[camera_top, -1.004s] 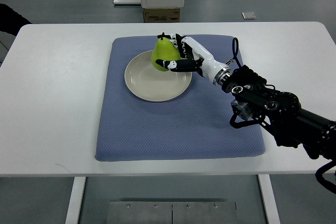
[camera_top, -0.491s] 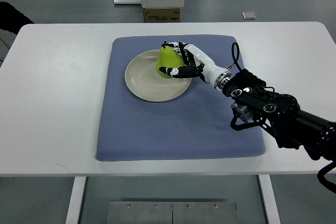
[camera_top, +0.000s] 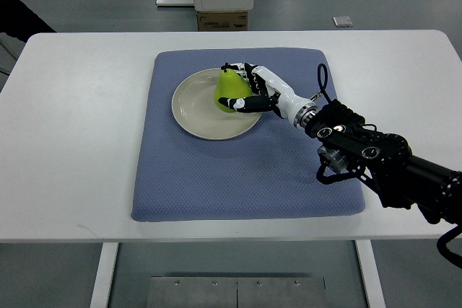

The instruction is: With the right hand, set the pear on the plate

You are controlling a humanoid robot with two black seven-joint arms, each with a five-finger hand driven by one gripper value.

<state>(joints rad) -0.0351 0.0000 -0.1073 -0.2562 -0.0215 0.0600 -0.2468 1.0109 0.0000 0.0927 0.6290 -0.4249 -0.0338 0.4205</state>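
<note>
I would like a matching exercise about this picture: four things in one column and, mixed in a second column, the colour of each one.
Things:
1. pear
2. plate
3. mat
4. table

Colours:
A. white
B. blue-grey
C. yellow-green
D. cream

Right pairs: 1-C, 2-D, 3-B, 4-A
</note>
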